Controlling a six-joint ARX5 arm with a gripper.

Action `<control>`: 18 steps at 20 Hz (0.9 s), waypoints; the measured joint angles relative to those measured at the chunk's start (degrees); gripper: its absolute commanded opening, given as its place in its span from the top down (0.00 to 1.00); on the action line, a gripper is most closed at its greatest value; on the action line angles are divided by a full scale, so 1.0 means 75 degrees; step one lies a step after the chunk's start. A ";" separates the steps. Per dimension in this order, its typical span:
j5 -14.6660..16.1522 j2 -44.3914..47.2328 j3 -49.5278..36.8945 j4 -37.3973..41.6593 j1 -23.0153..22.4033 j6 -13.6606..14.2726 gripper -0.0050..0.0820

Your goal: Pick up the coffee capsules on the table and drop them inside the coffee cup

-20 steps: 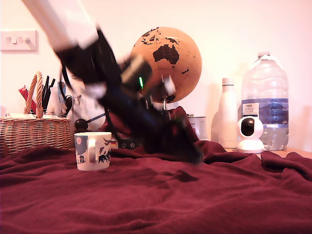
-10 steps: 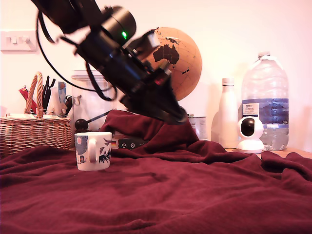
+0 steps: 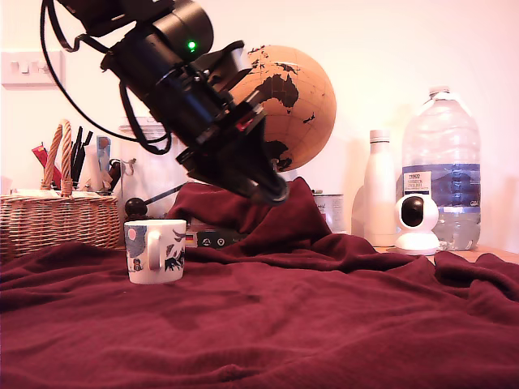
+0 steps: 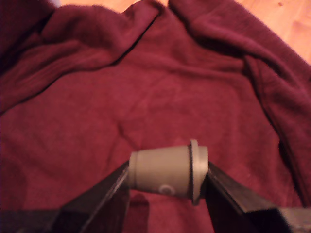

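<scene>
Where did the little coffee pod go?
The grey coffee capsule is pinched sideways in the tool, up above the dark-red cloth, as the wrist view shows.

Exterior low at table (image 3: 324,324) level, wrist looking down close

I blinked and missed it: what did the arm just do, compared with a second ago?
The arm lifted off the red cloth and swung up toward the exterior view's left, nearer the mug. The gripper carries a greyish capsule clamped between its jaws. Mug, globe and bottles stayed put.
</scene>
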 measured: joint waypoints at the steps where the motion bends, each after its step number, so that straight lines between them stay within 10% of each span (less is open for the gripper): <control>1: -0.0041 -0.0003 0.0000 -0.0026 0.0050 0.0000 0.62; 18: -0.0752 -0.0717 -0.0009 -0.0370 0.2008 -0.0020 0.62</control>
